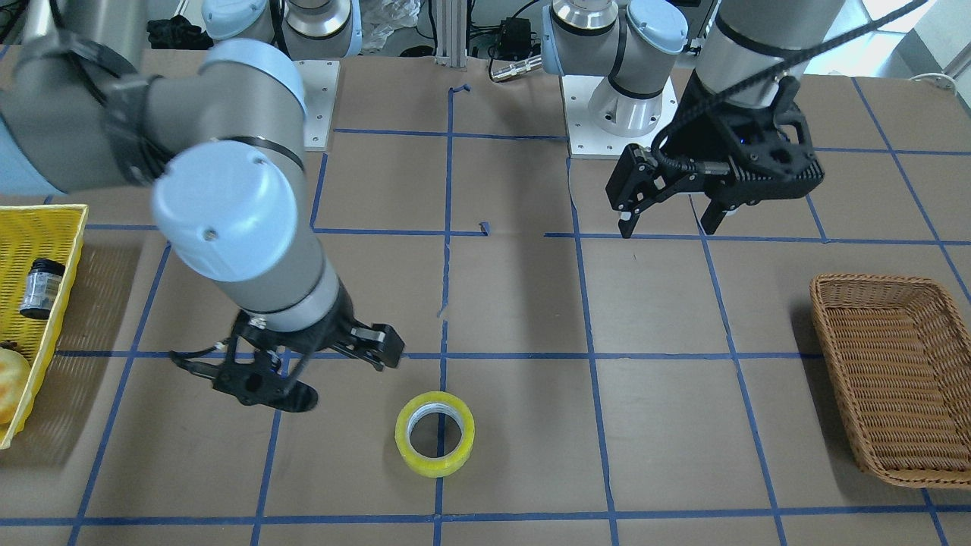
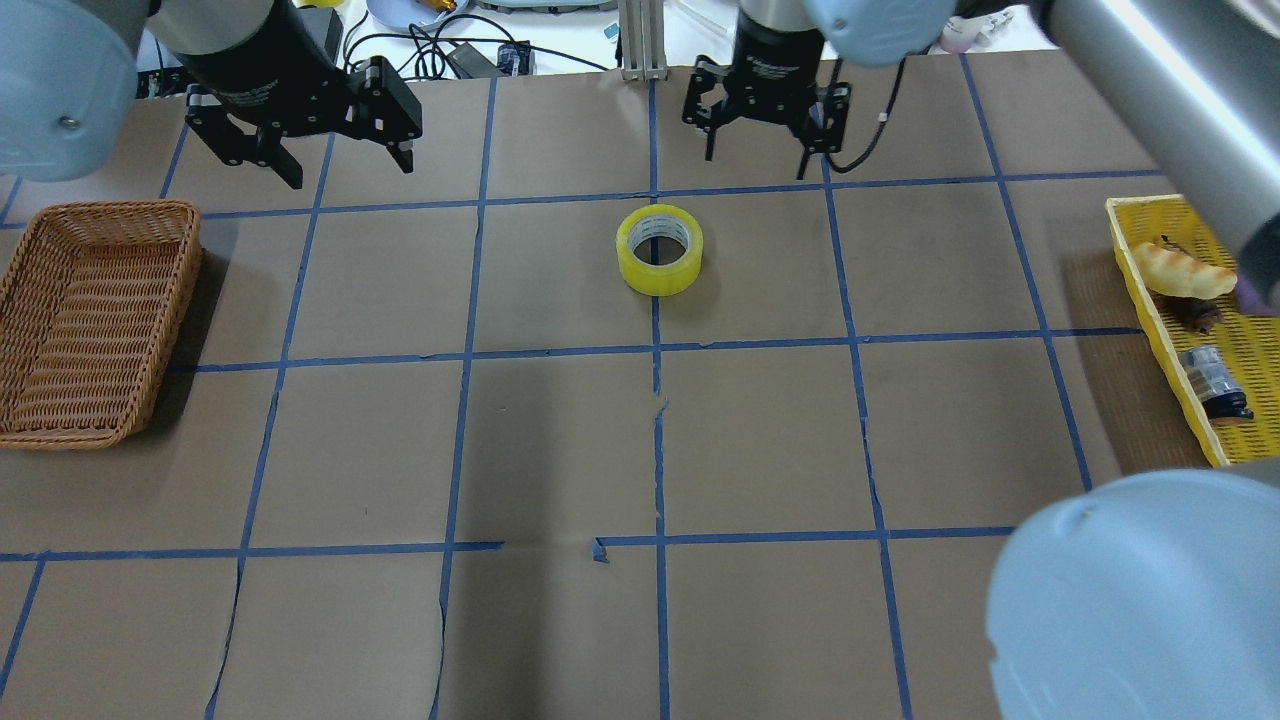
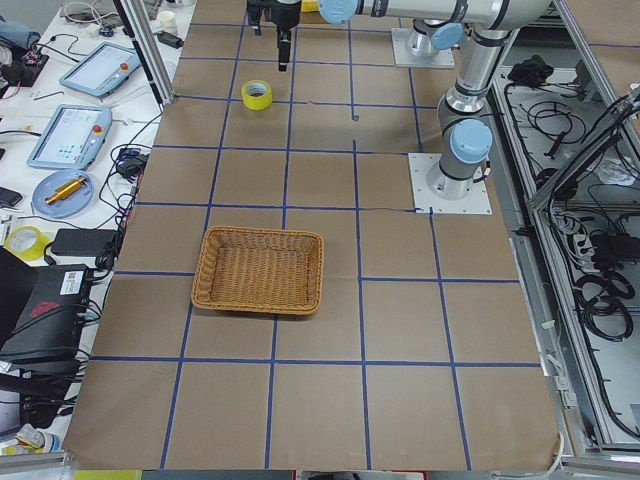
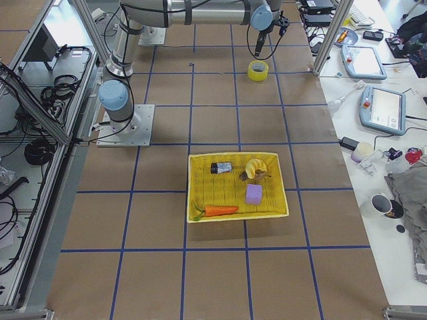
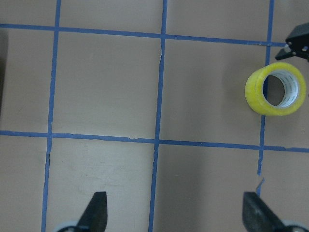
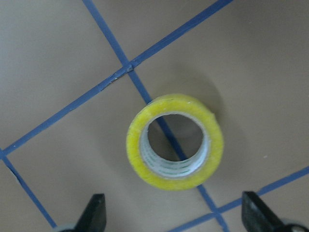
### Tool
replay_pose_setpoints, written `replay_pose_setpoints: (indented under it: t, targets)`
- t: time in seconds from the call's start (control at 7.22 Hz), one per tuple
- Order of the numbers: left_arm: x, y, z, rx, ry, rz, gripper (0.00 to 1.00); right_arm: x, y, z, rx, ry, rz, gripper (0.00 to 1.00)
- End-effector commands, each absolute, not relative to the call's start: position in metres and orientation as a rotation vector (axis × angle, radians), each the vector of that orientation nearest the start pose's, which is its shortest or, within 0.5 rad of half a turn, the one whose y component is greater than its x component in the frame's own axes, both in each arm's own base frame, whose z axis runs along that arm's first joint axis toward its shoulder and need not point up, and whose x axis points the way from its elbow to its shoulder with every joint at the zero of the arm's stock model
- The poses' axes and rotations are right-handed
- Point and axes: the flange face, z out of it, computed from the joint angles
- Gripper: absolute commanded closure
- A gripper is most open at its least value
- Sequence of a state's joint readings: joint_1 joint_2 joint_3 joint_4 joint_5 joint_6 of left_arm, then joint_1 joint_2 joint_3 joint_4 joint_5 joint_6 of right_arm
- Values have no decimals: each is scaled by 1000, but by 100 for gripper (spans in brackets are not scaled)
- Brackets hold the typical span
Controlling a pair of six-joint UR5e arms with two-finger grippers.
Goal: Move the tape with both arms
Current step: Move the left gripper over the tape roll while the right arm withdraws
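Your right gripper (image 2: 755,152) has its fingers (image 6: 95,212) spread apart and holding nothing. It hovers near the tape (image 2: 658,280) without touching it. The tape lies flat on the bench (image 2: 560,450), core up, across 1 blue grid line (image 2: 658,420). Your left gripper (image 2: 350,172) also has its fingers wide apart and empty, well away from the tape, toward the wicker basket (image 2: 110,207).
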State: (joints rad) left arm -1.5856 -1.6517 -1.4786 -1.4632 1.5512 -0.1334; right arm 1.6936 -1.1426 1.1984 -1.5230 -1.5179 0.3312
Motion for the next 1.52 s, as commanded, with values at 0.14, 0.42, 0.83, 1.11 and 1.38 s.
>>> replay_pose_setpoints:
  t: [0.14, 0.42, 0.83, 1.11, 1.38]
  targets:
    - [-210, -590, 422, -171, 3189, -298, 0, 112, -533, 480, 35, 3113, 193, 0]
    - [-285, -616, 330, -116, 3211, -310, 1, 105, -546, 499, -2, 3147, -166, 0]
    - [-309, -644, 233, 133, 3230, -294, 1, 114, -533, 496, -5, 3141, -135, 0]
    - [-313, -648, 190, 119, 3240, -217, 25, 114, -516, 487, -19, 3147, 26, 0]
    - [-317, -650, 188, 136, 3249, -241, 51, 115, -512, 494, -24, 3137, 5, 0]
